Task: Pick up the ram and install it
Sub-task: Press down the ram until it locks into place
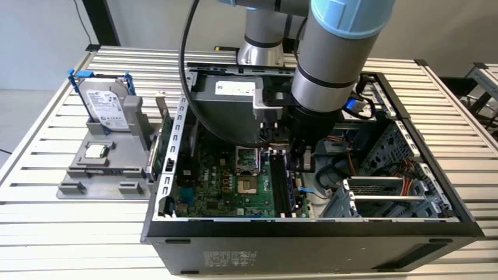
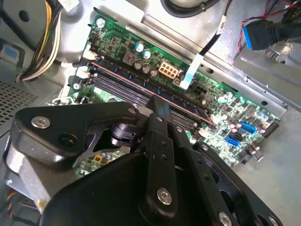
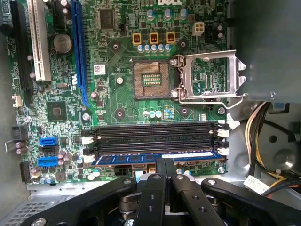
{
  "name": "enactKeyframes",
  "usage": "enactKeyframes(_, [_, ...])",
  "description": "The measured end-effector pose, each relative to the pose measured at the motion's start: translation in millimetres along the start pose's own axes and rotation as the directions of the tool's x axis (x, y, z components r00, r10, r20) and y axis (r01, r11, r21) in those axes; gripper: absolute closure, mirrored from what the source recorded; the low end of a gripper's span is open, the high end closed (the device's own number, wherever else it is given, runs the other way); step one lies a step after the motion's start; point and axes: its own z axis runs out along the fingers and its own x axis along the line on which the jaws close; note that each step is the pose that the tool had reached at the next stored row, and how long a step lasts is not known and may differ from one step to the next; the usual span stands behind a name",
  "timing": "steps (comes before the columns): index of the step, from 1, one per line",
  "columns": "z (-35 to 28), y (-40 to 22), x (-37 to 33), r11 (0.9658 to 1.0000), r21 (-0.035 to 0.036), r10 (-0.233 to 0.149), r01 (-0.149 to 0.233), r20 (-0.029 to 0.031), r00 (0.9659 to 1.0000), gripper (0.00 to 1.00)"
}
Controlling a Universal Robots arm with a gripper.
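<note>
1. Black gripper (image 3: pixel 164 162) is down inside the open computer case (image 1: pixel 435 227), over the motherboard (image 3: pixel 122 101), seen in both wrist views.
2. Its fingers (image 3: pixel 161 172) are pressed together, holding nothing, with their tips at the ram's upper edge.
3. The ram, a blue strip edge-on in the first wrist view, sits in the outermost of the black memory slots (image 3: pixel 155 136), the one closest to the board's edge; I cannot tell whether it is fully seated.
4. White slot latches (image 3: pixel 222 129) stand at both ends of the slots.
5. The processor socket (image 3: pixel 150 79) lies bare, its metal retention frame (image 3: pixel 211 75) swung open.
6. In the exterior view, a silver hard drive (image 1: pixel 105 105) with blue rails stands in a grey fixture (image 1: pixel 105 175) outside the case, on the exterior view's left.
</note>
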Motion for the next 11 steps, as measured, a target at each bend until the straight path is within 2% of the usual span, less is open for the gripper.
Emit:
enactKeyframes(3, [2.7, -1.6, -0.2, 1.0, -0.0003, -0.008, 0.008, -0.0003, 1.0, 1.0])
enactKeyframes(11, [17.3, -1.4, 0.2, 1.0, -0.0003, -0.008, 0.008, -0.0002, 1.0, 1.0])
